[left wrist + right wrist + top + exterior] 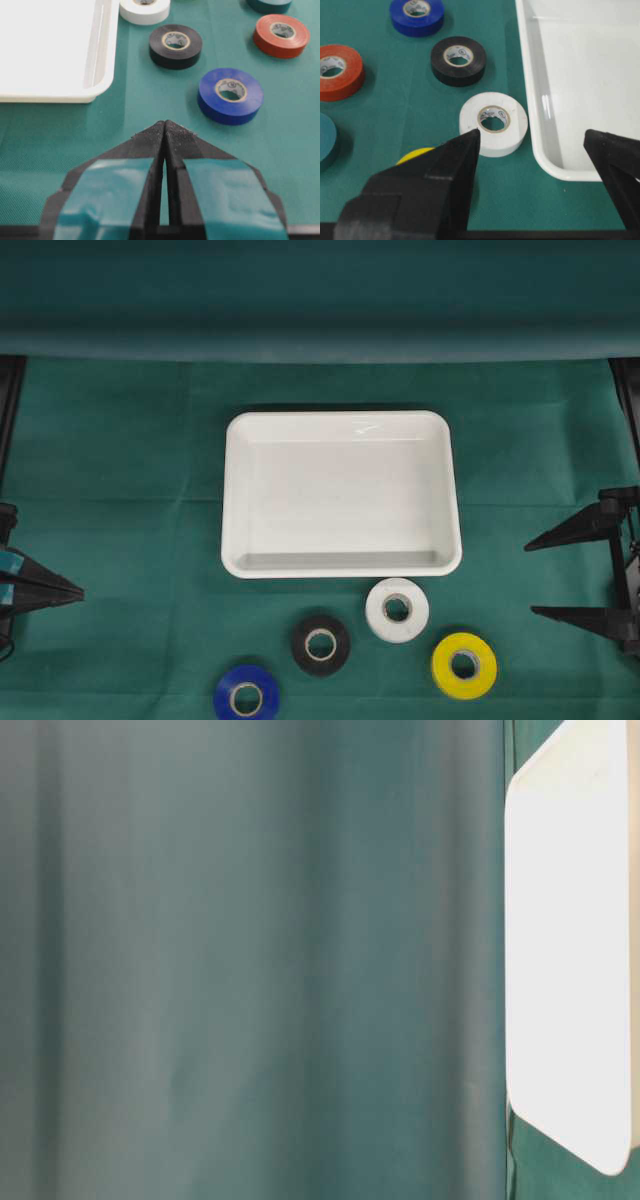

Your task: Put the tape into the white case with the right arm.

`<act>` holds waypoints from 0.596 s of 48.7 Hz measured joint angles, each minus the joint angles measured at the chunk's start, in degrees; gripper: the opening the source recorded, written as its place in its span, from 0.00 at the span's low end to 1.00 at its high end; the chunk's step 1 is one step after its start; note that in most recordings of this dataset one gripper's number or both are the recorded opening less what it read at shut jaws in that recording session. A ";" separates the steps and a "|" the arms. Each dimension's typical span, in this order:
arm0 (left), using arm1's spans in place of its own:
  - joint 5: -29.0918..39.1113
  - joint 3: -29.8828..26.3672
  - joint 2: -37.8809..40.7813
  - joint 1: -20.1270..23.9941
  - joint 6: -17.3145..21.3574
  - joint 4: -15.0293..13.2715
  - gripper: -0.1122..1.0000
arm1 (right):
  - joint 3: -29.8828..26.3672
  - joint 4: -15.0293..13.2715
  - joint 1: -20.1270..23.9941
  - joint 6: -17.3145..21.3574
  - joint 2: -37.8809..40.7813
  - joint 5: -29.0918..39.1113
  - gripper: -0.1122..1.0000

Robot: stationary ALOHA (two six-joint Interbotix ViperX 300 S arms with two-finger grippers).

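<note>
Right gripper (530,142) jaws spread, empty — half-hiding yellow tape (415,154); left gripper (165,131) closed; teal tape (326,140) cropped.

The table (120,490) is covered edge to edge with a dark green cloth (560,440). Faint fold creases cross the cloth, one horizontal and one vertical. A green fabric backdrop (320,300) runs along the far edge, its lower hem forming a rounded roll. In the table-level view, blurred green fabric (250,960) fills most of the frame. The left wrist view shows the cloth's fine woven texture (125,115).
</note>
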 measured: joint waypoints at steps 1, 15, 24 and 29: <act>0.00 0.00 -0.09 0.00 0.00 0.09 0.10 | 0.00 -0.09 0.26 0.00 0.00 0.00 0.82; 0.00 0.00 -0.09 0.00 -0.09 0.00 0.10 | 1.32 -0.44 8.17 -0.62 0.18 0.09 0.81; 0.00 0.00 -0.09 0.00 -0.09 0.00 0.10 | 2.29 -3.08 13.01 -0.62 0.18 0.26 0.81; 0.00 0.09 -0.09 0.00 -0.09 0.00 0.10 | 2.46 -3.96 14.24 -0.44 0.26 0.26 0.81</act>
